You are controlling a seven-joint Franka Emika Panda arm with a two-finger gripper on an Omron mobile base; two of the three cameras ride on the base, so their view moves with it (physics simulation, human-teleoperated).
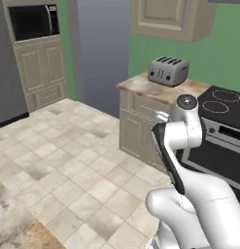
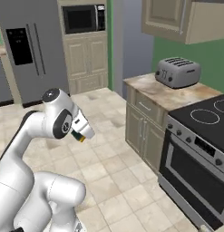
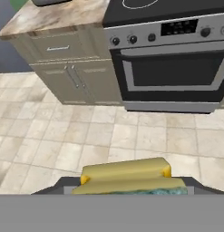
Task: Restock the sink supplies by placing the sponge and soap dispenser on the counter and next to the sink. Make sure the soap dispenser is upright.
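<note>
The sponge, a yellow block with a teal layer, sits between the dark fingers of my gripper, which is shut on it. From the right base camera the gripper hangs over the tiled floor with a corner of the sponge peeking out below it. A beige marbled counter lies ahead over tan cabinets, well apart from the gripper. The soap dispenser and the sink are out of view.
A grey toaster stands on the counter. Beside it is a black stovetop with an oven. A fridge and a built-in microwave stand at the far wall. Open tiled floor lies between.
</note>
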